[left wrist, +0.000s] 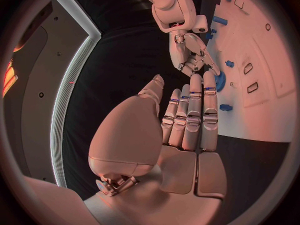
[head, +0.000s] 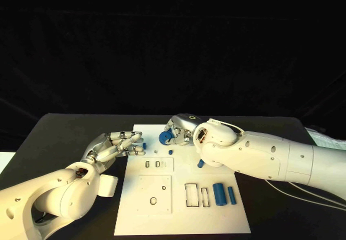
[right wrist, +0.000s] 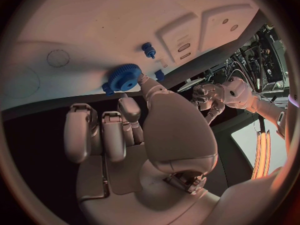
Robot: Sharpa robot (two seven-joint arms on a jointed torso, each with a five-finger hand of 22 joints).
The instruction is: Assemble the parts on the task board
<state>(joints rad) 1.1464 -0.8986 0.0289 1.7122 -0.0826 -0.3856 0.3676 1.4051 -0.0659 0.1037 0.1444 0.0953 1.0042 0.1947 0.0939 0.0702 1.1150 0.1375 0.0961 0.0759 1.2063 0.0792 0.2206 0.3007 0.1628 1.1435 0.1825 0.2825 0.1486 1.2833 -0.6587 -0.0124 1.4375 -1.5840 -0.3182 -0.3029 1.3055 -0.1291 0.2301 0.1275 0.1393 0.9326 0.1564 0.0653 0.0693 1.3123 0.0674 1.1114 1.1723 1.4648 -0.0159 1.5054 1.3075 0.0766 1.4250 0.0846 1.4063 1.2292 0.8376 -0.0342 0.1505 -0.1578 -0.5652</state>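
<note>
Two hands work over the white board (head: 144,210) in the middle of the black table (head: 65,135). Right hand (head: 182,131) reaches to the board's far edge, pinching a blue gear (right wrist: 125,77) between thumb and a fingertip, the gear sitting right at that edge. Left hand (head: 115,145) hovers at the board's left side, fingers straight and close together, holding nothing. Small blue pegs (head: 171,152) stand on the far half of the board. Two blue cylinders (head: 218,193) lie side by side near its right edge, beside rectangular slots (head: 192,195).
</note>
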